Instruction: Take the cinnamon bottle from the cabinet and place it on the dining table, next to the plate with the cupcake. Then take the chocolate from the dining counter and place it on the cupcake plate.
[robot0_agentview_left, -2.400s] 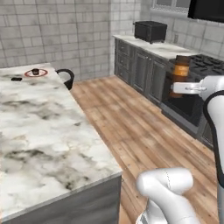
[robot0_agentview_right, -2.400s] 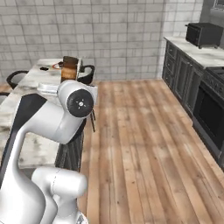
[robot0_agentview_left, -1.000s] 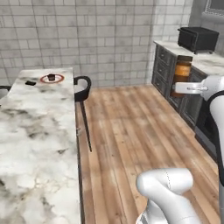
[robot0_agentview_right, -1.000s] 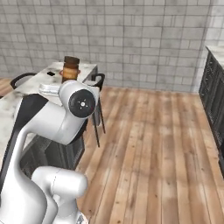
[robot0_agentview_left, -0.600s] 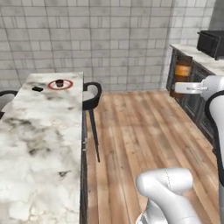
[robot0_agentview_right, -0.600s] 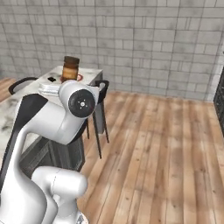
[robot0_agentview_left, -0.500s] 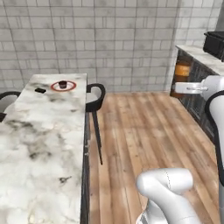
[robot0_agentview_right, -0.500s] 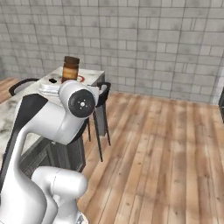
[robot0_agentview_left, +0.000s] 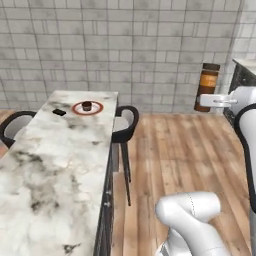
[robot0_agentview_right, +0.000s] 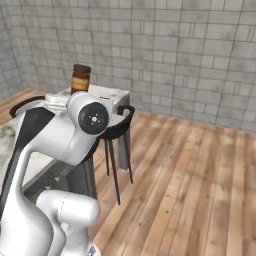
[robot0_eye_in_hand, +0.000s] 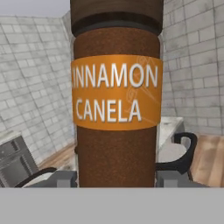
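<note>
The cinnamon bottle (robot0_eye_in_hand: 116, 96) carries an orange label band with white capitals: "INNAMON" on the upper line, its first letter cut off round the curve, and "CANELA" below it.

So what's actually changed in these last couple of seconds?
The base has turned toward the dining table, so the whole view shifted: the stove slid out of the base views, and the kitchen counter almost did. The gripper still holds the cinnamon bottle upright. The cupcake, plate and chocolate lie untouched.
</note>
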